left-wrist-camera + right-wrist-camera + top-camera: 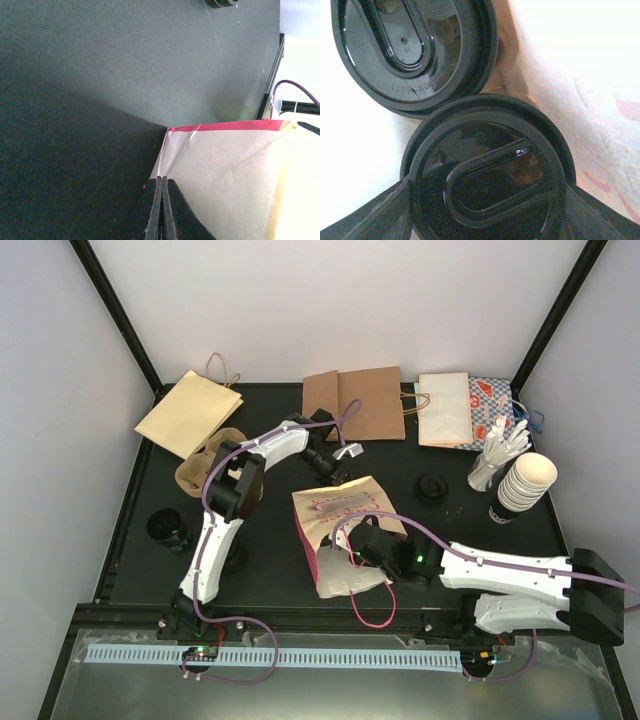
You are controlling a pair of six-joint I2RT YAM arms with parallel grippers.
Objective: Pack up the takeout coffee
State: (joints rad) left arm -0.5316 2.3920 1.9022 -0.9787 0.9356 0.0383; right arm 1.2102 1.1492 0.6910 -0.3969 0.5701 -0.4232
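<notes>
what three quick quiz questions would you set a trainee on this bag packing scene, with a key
1. True or false: the left tool stands wide open.
2. What sits between the fingers of the right tool? A. a black lid B. a wooden stirrer C. a bag handle
3. How many black lids does the right wrist view show?

Key: 1. False, it is shut, at the edge of the paper bag. 2. A. 3. Two: the near one in the tool and a second lid beyond it.
</notes>
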